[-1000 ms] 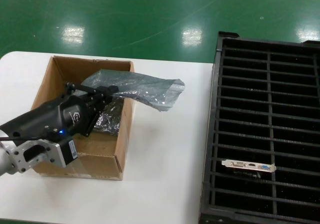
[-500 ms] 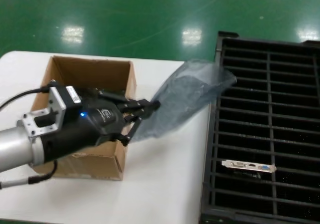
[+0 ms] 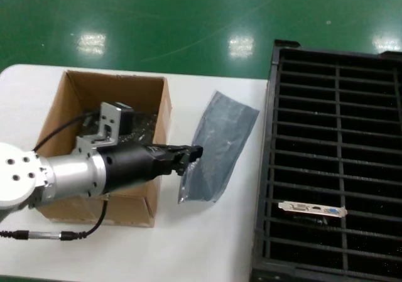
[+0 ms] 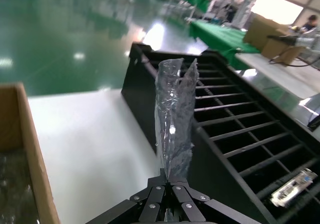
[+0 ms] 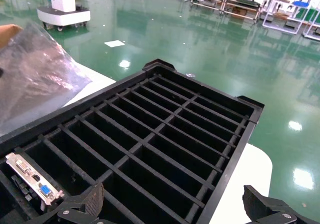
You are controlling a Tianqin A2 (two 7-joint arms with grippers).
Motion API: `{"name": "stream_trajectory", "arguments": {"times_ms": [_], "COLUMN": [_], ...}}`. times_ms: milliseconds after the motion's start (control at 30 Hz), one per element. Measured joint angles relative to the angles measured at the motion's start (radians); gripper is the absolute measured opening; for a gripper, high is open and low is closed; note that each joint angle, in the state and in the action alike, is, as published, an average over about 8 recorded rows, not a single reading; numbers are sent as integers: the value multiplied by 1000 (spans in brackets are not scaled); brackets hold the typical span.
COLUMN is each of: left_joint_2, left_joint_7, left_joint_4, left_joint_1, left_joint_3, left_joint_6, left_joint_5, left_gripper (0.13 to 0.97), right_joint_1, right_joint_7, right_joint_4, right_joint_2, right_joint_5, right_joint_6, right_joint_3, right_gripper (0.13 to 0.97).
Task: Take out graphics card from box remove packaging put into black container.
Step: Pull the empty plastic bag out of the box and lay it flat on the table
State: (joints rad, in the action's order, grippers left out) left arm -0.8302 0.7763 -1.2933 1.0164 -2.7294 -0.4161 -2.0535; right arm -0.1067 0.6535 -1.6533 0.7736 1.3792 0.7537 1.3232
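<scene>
1. Biggest thing out here is the large black plastic crate (image 3: 339, 162), ribbed into long narrow slots, sitting along the right side of the white table (image 3: 207, 244). The right wrist view looks down into those slots.

2. Inside the crate, in a near slot, there's a graphics card (image 3: 312, 209) standing on edge, its narrow silver metal end bracket up top with the blue port showing; the dark board itself is hidden down in the slot.

3. Over on the left of the table, the brown corrugated cardboard box (image 3: 141, 106), open-topped, plain walls, with something dark and shiny lying in the bottom.

4. The left arm reaches across the box's near right corner, and the left gripper (image 3: 195, 153) sits just past the box wall, fingers pinched tight on the crinkly translucent grey-blue plastic bag (image 3: 220, 147).

5. That bag is out of the box, over the table between box and crate, gripped at one end with the rest stretching away toward the crate, creased and glossy.

6. The right gripper (image 5: 180, 204) hovers off the crate's near right side, fingers spread wide apart, holding nothing.
</scene>
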Motion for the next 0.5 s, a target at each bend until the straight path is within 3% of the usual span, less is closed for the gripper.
{"name": "stream_trajectory", "arguments": {"times_ms": [300,500], "left_joint_2": [109,164], "left_joint_7": [375,529], "left_joint_4": [109,135], "left_joint_1": [52,37], "left_joint_3": [-11,65], "left_joint_6": [-65,-138], "left_joint_5": [330,538], "left_gripper": [151,196], "right_joint_1": [0,0], "right_joint_7": [0,0], "right_joint_4": [0,0], "right_joint_2": [0,0], "right_joint_5": [0,0], "right_joint_6": [0,0], "right_joint_3": [0,0], "right_gripper": [966,966]}}
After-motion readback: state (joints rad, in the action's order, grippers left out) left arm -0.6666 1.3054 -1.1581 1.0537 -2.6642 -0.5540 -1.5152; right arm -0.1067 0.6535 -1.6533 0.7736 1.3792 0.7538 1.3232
